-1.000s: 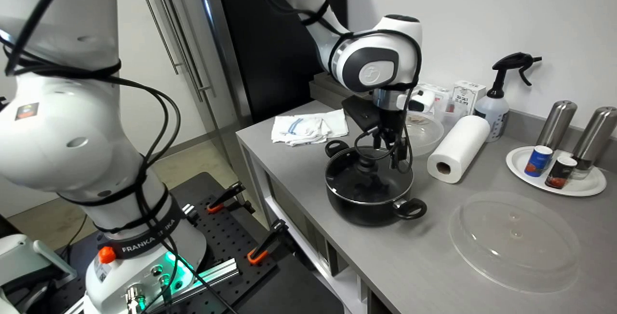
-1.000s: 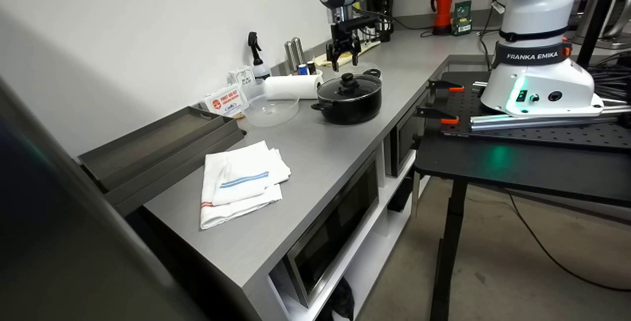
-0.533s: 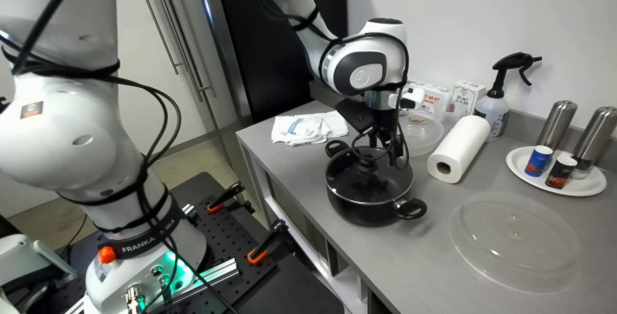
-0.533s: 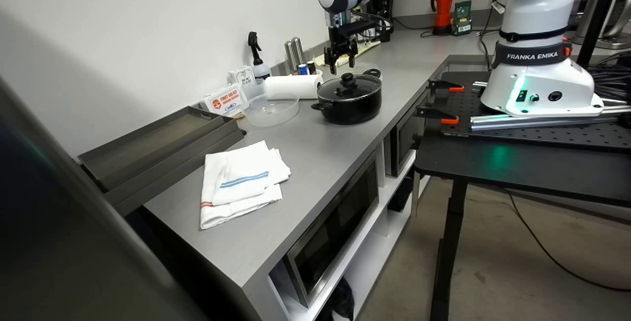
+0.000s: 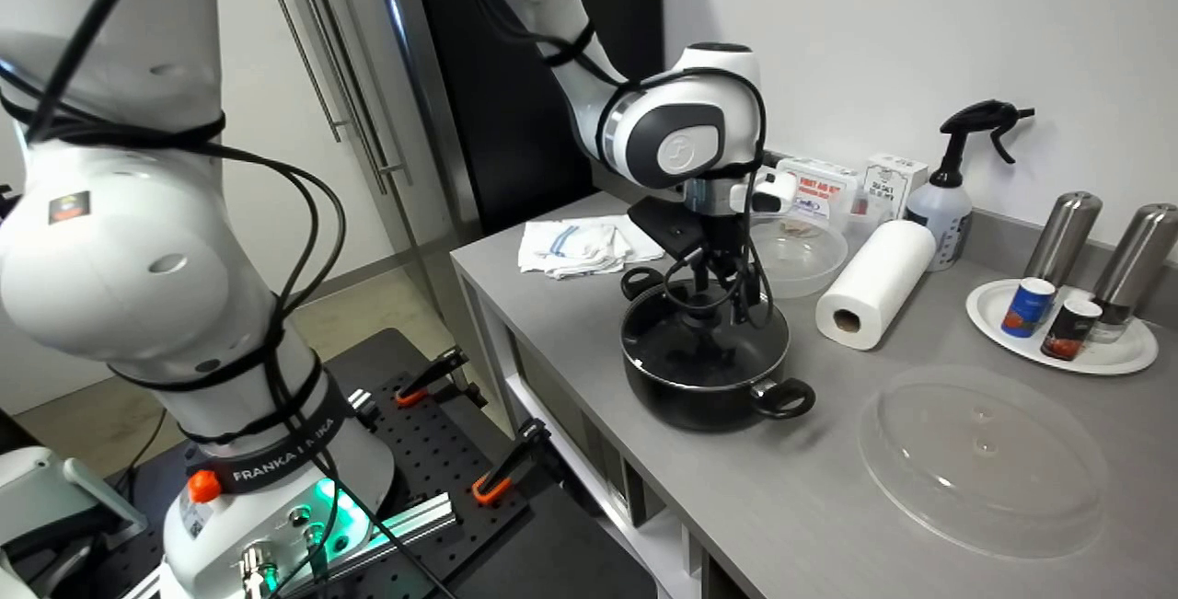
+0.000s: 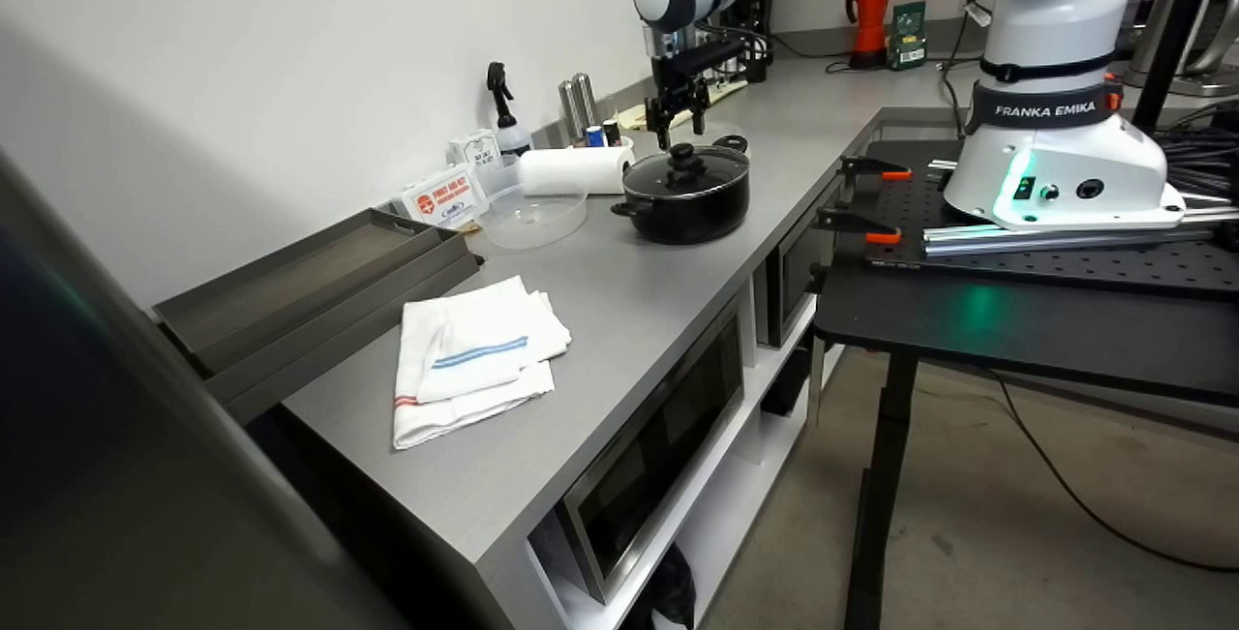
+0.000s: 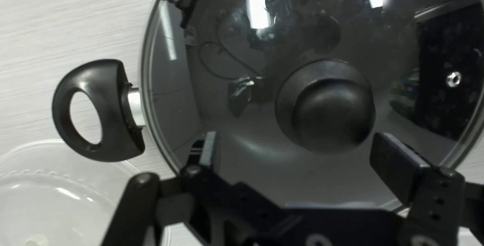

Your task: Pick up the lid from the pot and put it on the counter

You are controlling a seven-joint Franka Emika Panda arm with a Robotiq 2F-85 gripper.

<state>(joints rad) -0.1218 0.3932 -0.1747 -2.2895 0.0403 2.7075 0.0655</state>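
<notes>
The glass lid (image 5: 709, 360) with its metal rim sits on the black pot (image 5: 686, 408). The lid (image 6: 711, 168) and pot (image 6: 692, 219) also show in an exterior view on the grey counter (image 6: 629, 291). My gripper (image 6: 681, 136) is open and empty, just above the lid. In the wrist view the dark knob (image 7: 334, 113) stands a little beyond the line between the fingertips of my gripper (image 7: 294, 138), nearer the right finger. The lid (image 7: 245, 102) fills most of that view. In an exterior view my gripper (image 5: 722, 300) and its cable partly hide the knob.
A clear plastic bowl (image 5: 801, 254) and a paper towel roll (image 5: 874, 286) stand behind the pot. A large clear disc (image 5: 985, 479) lies on the counter. White towels (image 6: 479, 359) and a dark grey box (image 6: 319, 291) are near the counter's end.
My gripper has moved over the lid towards its knob, leftward and slightly down in an exterior view. The lid and pot have not moved. The gripper has stayed open.
</notes>
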